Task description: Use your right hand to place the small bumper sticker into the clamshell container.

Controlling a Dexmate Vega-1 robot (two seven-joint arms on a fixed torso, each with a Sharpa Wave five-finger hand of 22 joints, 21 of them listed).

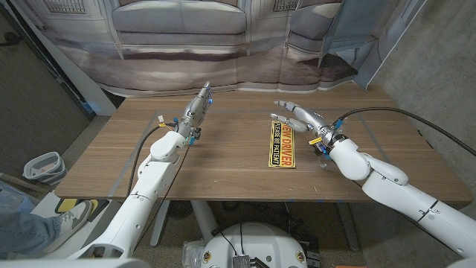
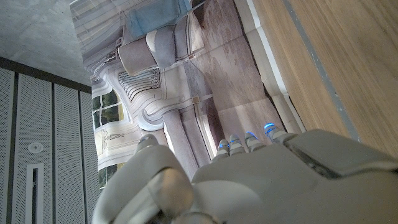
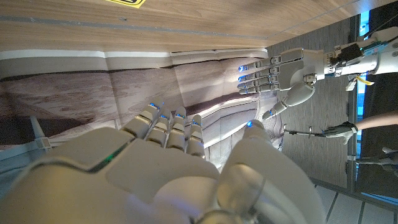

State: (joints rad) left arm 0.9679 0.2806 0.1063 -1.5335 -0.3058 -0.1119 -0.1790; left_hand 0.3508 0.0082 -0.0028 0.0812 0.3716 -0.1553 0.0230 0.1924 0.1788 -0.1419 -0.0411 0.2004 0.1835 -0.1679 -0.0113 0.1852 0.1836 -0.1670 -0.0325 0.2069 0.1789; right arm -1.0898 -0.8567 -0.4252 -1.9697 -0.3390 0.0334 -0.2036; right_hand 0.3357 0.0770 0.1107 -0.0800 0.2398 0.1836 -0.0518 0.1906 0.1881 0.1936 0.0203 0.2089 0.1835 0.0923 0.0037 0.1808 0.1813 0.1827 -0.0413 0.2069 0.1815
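Matt wood-grain table (image 1: 223,167), glossy bumper sticker (image 1: 282,144)

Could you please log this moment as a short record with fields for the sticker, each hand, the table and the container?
sticker: yellow and black bumper sticker lying flat on the table, untouched
right hand: right hand open, fingers spread, above the table beside the sticker's far end, holding nothing
left hand: left hand open, fingers straight and together, pointing away from the robot, well apart from the sticker
table: wooden table
container: no clamshell container seen on the table
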